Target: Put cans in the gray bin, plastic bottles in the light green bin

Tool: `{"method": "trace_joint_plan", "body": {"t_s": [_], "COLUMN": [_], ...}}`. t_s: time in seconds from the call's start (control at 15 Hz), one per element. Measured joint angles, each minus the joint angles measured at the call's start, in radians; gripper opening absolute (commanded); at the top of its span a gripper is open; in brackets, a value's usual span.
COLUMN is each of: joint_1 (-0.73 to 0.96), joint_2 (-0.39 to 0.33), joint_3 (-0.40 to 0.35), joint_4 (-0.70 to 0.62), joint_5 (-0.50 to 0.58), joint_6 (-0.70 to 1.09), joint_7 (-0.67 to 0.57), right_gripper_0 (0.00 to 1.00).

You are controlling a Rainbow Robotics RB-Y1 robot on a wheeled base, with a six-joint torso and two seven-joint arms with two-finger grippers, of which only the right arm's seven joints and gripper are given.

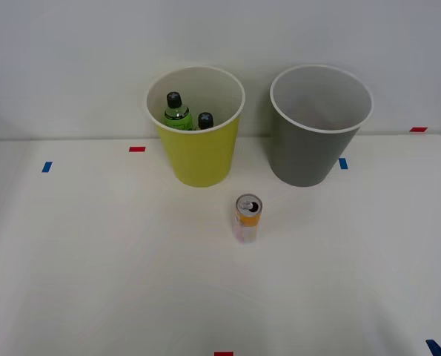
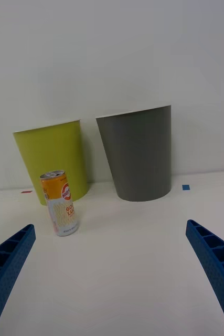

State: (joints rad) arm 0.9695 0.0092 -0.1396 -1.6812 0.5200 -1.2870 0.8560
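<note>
White table [image 1: 94, 259], plain pale wall [image 1: 72, 59] behind, apparently evenly lit.

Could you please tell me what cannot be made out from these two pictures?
- The two plastic bottles in the light green bin: front view, the bin's wall hides their lower bodies.
- The gray bin: front view, its bottom lies in shadow, so any contents are unclear.
- The right gripper: wrist view, the picture's edges cut off its fingers.
- The can: wrist view, its small print is unreadable.
</note>
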Motion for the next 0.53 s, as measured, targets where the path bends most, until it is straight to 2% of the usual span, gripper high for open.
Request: {"method": "trace_joint_plan", "body": {"t_s": [0.53], "joint_1": [0.000], "joint_2": [0.000], "joint_3": [0.000], "joint_4": [0.000], "joint_5": [0.000], "joint_6": [0.000], "joint_7": [0.000], "right_gripper_0": [1.00]}}
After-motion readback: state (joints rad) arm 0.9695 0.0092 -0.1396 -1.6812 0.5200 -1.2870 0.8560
